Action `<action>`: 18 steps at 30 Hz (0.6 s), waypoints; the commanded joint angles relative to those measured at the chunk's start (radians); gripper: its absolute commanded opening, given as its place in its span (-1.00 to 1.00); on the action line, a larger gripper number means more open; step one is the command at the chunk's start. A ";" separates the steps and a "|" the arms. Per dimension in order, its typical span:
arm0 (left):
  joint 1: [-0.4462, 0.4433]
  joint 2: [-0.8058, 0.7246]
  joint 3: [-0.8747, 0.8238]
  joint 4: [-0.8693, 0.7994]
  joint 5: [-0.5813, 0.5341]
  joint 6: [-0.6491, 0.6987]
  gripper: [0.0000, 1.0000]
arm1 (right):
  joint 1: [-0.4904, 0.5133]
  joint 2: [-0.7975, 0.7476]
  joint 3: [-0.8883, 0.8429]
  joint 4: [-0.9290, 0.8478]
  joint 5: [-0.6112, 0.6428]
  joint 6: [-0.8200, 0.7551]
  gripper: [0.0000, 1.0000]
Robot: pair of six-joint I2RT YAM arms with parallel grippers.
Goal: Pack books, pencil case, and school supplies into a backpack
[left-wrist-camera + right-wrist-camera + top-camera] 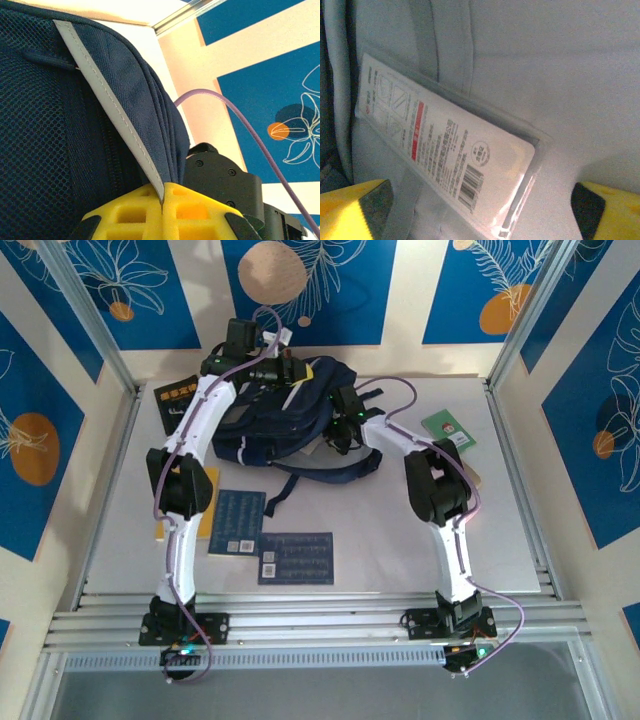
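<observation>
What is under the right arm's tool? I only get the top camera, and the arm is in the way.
Observer: A flat white packet with red print and a barcode, lying on pale grey fabric.
Operator: Is the tool squeezing it?
Observer: No. The right tool is open, its yellow fingers wide apart, and the packet's end between them looks clear of both.
Operator: What about the left tool?
Observer: The left tool is shut on the backpack, pinching the edge that carries its pale stripe.
</observation>
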 commanded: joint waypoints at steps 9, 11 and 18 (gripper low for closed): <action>-0.016 -0.076 0.011 0.130 0.128 -0.020 -1.00 | -0.014 -0.451 -0.298 -0.010 -0.190 -0.308 0.89; -0.023 -0.069 0.012 0.114 0.115 -0.008 -1.00 | -0.018 -0.540 -0.392 0.000 -0.231 -0.326 0.87; -0.039 -0.040 0.016 0.034 0.066 0.039 -1.00 | -0.045 -0.840 -0.653 0.013 -0.225 -0.371 0.80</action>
